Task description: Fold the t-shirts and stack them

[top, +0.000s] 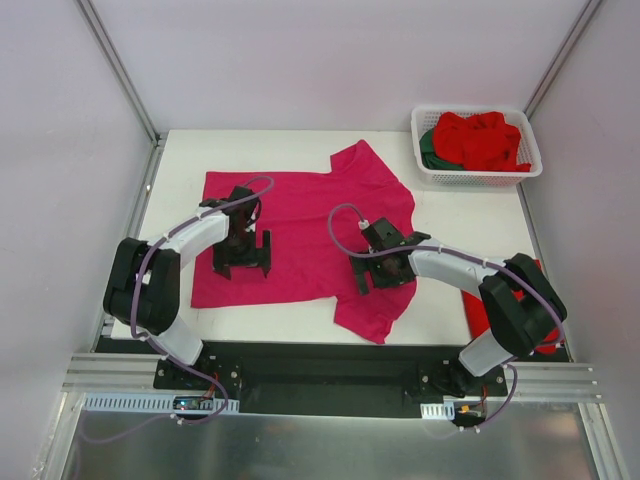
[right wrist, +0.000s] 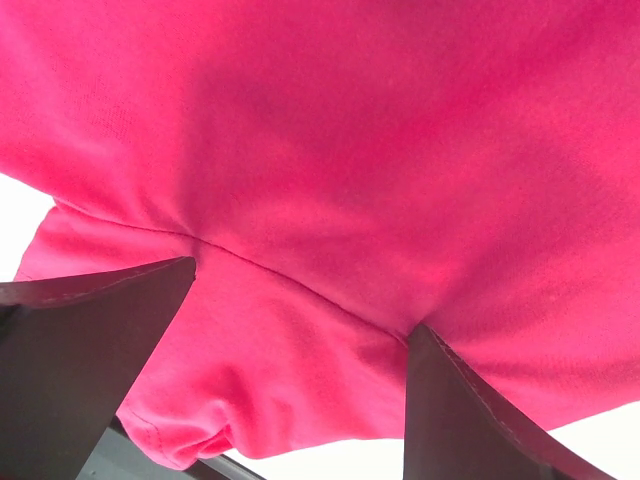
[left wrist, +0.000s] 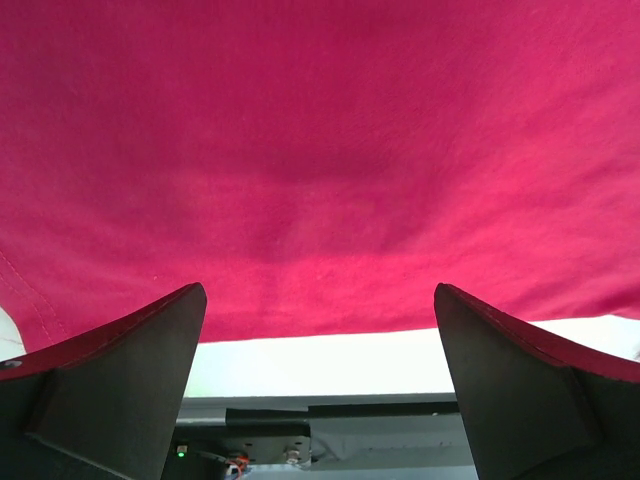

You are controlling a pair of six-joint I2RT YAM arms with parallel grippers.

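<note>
White table [top: 180, 170], top external view, enclosed by pale walls on three sides. The magenta-pink t-shirt [top: 310, 225] lies spread flat at the table centre. Its long axis runs left to right: hem at the left, shoulders at the right, one sleeve pointing to the far edge and the other to the near edge.

The left arm reaches forward from its base and bends inward. The left gripper [top: 243, 265] is over the hem half of the shirt, with its fingers directed back toward the near edge. The right arm bends inward at the elbow. The right gripper [top: 380, 278] is over the shoulder area, beside the near sleeve.

A white slotted basket [top: 470, 178] stands at the far right corner. It contains bunched red t-shirts [top: 480, 140] and a dark green t-shirt [top: 432, 152]. Another red t-shirt [top: 477, 312] lies at the right edge, partly hidden by the right arm.

Left wrist view: the left gripper [left wrist: 318, 290] has its jaws fully apart and nothing clamped between them. The magenta-pink t-shirt [left wrist: 320, 150] fills the view, and its side edge borders a strip of table [left wrist: 320, 360].

Right wrist view: the right gripper [right wrist: 302, 296] is spread wide and grips nothing. The magenta-pink t-shirt [right wrist: 330, 150] lies beneath it, with the sleeve seam running diagonally between the fingers. Contact between fingertips and cloth cannot be determined.
</note>
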